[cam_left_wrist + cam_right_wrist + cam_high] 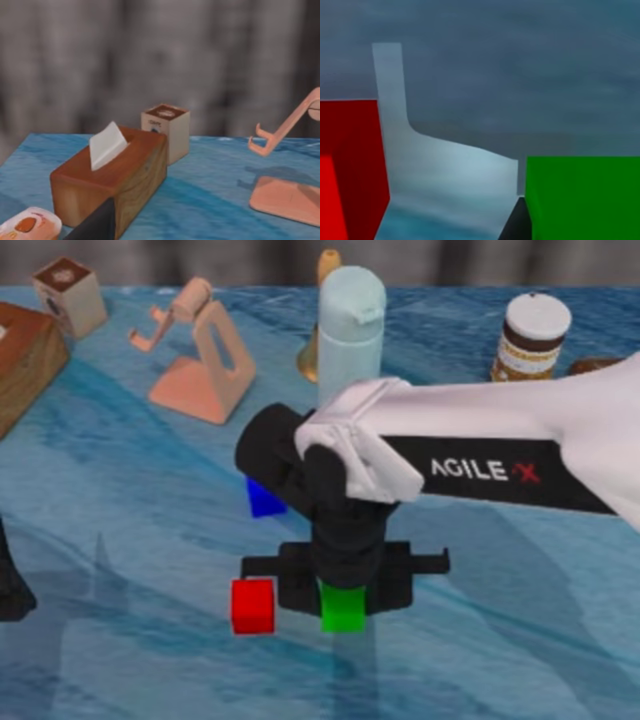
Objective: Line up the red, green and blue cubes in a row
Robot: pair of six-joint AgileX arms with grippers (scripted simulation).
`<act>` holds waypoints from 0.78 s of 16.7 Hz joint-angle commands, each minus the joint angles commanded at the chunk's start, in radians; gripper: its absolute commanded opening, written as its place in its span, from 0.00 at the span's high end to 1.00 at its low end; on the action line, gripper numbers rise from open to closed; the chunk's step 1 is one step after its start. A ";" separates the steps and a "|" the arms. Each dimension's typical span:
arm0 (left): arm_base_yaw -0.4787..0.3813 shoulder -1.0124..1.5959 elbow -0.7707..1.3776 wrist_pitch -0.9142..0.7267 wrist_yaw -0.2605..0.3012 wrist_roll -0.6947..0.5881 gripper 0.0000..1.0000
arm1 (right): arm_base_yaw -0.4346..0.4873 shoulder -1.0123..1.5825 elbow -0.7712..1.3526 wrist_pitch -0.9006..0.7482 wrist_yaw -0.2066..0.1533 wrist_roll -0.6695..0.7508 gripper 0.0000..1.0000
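Right gripper (pixel 343 592) low at table centre, clamped on green cube (pixel 342 610). Red cube (pixel 252 606) just left, narrow gap between. Blue cube (pixel 264 498) behind, partly hidden. Left arm (pixel 12 585) parked at left edge; fingers: cannot tell.

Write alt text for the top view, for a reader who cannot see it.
The right arm's hand reaches down over the green cube, just right of the red cube. The blue cube sits behind them, partly hidden by the arm, on a blue table.

Right pincer (pixel 343 592) low at table centre, left arm parked
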 joint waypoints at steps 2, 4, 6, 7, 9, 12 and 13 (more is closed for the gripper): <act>0.000 0.000 0.000 0.000 0.000 0.000 0.00 | 0.000 0.000 0.000 0.000 0.000 0.000 0.40; 0.000 0.000 0.000 0.000 0.000 0.000 0.00 | 0.000 0.000 0.000 0.000 0.000 0.000 0.25; 0.000 0.000 0.000 0.000 0.000 0.000 0.00 | 0.000 0.000 0.000 0.000 0.000 0.000 0.10; 0.000 0.000 0.000 0.000 0.000 0.000 0.00 | 0.000 0.000 0.000 0.000 0.000 0.000 0.02; 0.000 0.000 0.000 0.000 0.000 0.000 0.00 | 0.000 0.000 0.000 0.000 0.000 0.000 0.00; 0.000 0.000 0.000 0.000 0.000 0.000 0.00 | 0.000 0.000 0.000 0.000 0.000 0.000 0.00; 0.000 0.000 0.000 0.000 0.000 0.000 0.00 | 0.000 0.000 0.000 0.000 0.000 0.000 0.00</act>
